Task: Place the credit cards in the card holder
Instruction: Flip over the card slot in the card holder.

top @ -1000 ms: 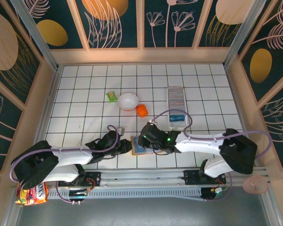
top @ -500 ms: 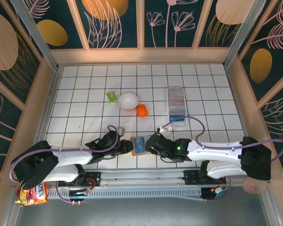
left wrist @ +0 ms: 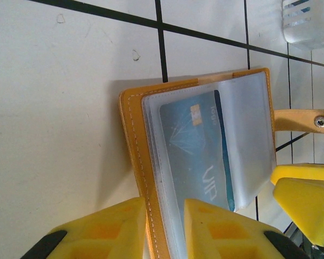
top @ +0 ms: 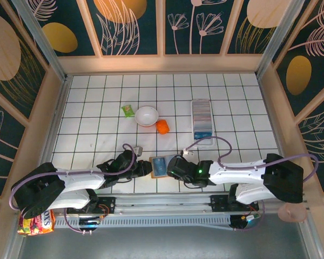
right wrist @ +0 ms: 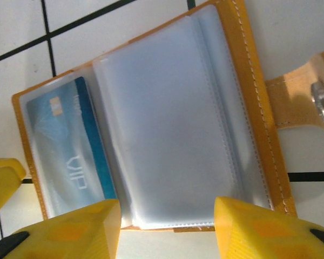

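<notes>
Your left end effector (left wrist: 164,229) straddles one edge of the tan-orange leather wallet (left wrist: 134,156), narrowly parted; whether it grips is unclear. Your right end effector (right wrist: 167,226) is partly open, at the wallet's edge. One bright blue credit card (left wrist: 197,145) sits sleeved inside, well apart from the long white slotted card holder (top: 202,120).

White gridded table (top: 97,108): green packet (top: 128,110), white bowl (top: 147,116), orange object (top: 162,127), card holder (top: 202,122), open wallet (top: 159,166).

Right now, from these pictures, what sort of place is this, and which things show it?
Probably a robot test cell, not a home: a white gridded table walled by patterned panels, a left arm and right arm bolted to a rail at its near edge.
</notes>
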